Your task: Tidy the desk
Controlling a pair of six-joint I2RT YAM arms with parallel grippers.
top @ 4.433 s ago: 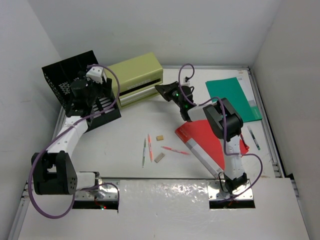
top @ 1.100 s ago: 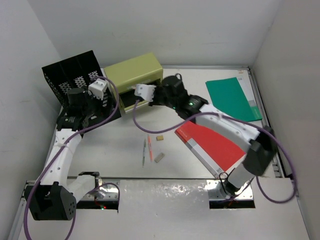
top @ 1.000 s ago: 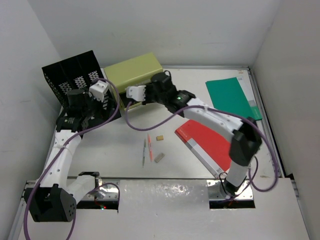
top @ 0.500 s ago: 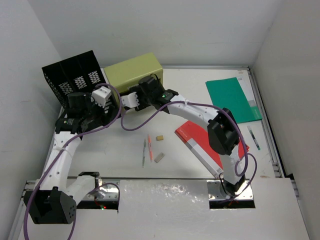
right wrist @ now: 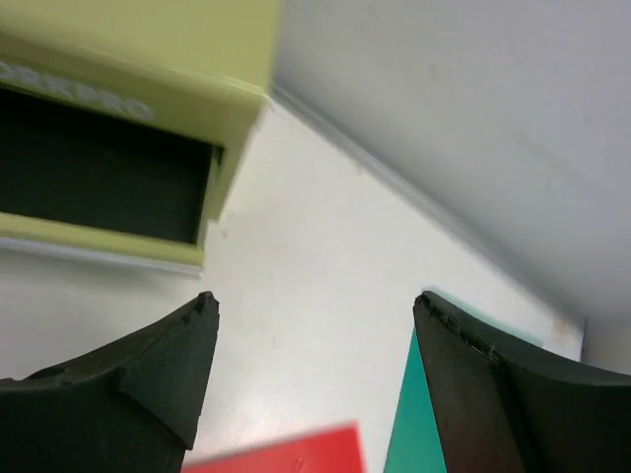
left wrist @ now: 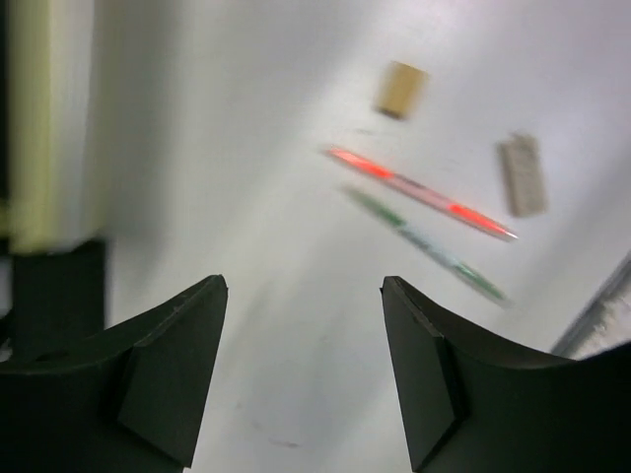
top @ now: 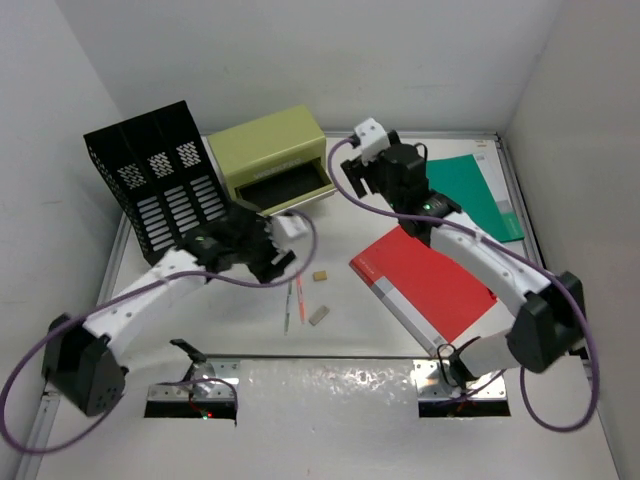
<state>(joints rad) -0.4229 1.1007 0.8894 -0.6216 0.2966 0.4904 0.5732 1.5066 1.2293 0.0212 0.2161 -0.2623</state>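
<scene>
The desk (top: 230, 320) is a white tabletop. On it lie a red pen (top: 299, 296), a green pen (top: 289, 305), a tan eraser (top: 320, 276) and a grey eraser (top: 318, 315). My left gripper (top: 278, 260) hovers open just left of them, with nothing between its fingers. Its wrist view shows the red pen (left wrist: 419, 192), green pen (left wrist: 429, 246), tan eraser (left wrist: 399, 89) and grey eraser (left wrist: 523, 175) ahead of the left gripper (left wrist: 304, 286). My right gripper (top: 355, 180) is open and empty, to the right of the olive drawer box (top: 270, 150), whose drawer (top: 285, 188) stands pulled out.
A black mesh organizer (top: 160, 185) stands at the back left. A red notebook (top: 425, 285) lies under my right arm, and a green folder (top: 465, 195) at the back right. The right wrist view shows the drawer box (right wrist: 148, 49), folder (right wrist: 409, 414) and notebook (right wrist: 286, 455).
My right gripper has let go at the drawer front, opened and swung back right. My left arm has swung from beside the organizer to the desk's middle, towards the pens.
</scene>
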